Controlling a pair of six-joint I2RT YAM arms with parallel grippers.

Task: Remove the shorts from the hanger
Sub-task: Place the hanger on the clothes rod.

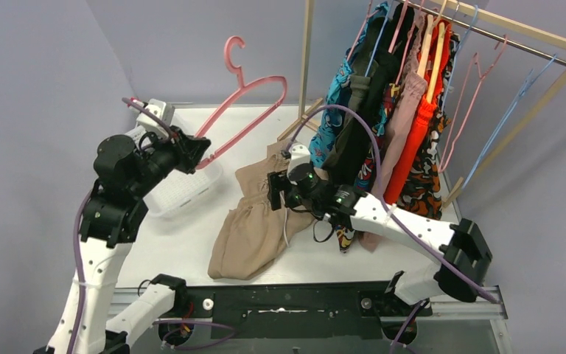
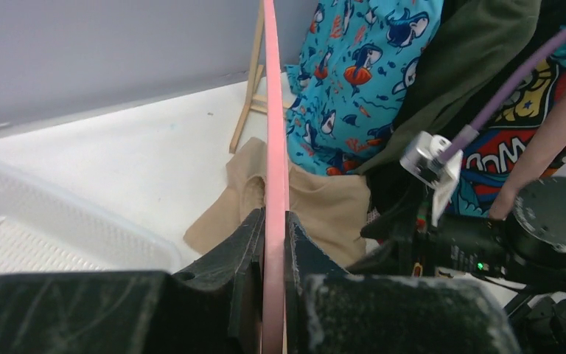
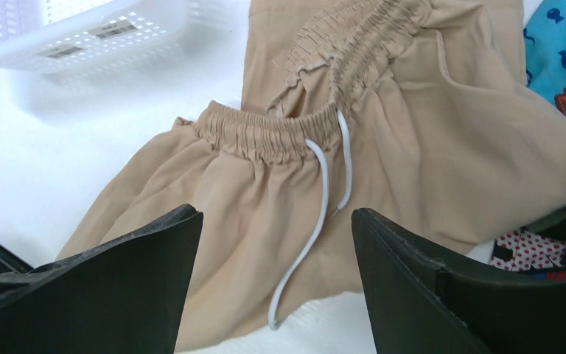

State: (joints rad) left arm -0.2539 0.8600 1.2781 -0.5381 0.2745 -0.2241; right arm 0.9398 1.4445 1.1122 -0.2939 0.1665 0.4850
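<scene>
The tan shorts (image 1: 254, 221) lie crumpled on the white table, off the hanger; the right wrist view shows their elastic waist and white drawstring (image 3: 317, 199). My left gripper (image 1: 191, 153) is shut on the bare pink hanger (image 1: 254, 99) and holds it up in the air at the left. Its pink bar (image 2: 274, 147) runs straight up between the shut jaws (image 2: 274, 243). My right gripper (image 1: 274, 190) hovers open just above the tan shorts (image 3: 265, 177), holding nothing. More shorts, teal shark-print (image 1: 339, 96), olive, black, pink and orange (image 1: 420, 140), hang on the rack.
A white perforated basket (image 1: 184, 193) sits on the table under the left gripper. A wooden clothes rack (image 1: 530, 33) stands at the back right with several empty pink and blue hangers (image 1: 479, 88). The right arm's purple cable (image 1: 354, 122) loops in front of the hanging clothes.
</scene>
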